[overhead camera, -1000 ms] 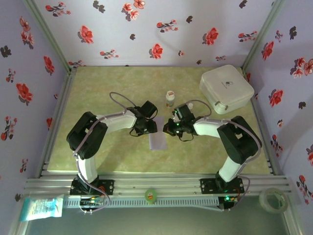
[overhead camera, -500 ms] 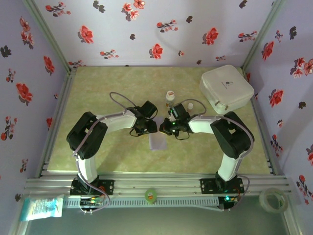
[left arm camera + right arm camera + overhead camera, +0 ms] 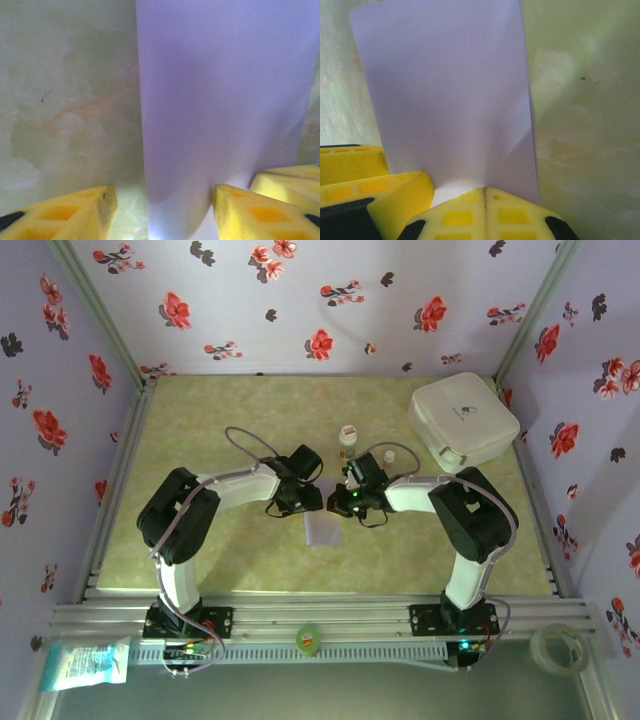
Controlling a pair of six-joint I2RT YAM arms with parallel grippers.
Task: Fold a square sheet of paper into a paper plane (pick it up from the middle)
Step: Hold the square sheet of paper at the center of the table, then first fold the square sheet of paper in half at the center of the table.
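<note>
Mid-fold: the square sheet of paper [image 3: 323, 528], creased to a narrow strip, lay at frame centre; left gripper [image 3: 160, 200] stood part-open astride its left edge, right gripper [image 3: 485, 192] closed at its edge, hold uncertain; next move likely needed one end pinned.

No text can be read anywhere (the white box [image 3: 463, 421] bears a small dark mark, too blurred).

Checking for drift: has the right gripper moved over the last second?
Yes: the right gripper has edged left, farther from the white box.
</note>
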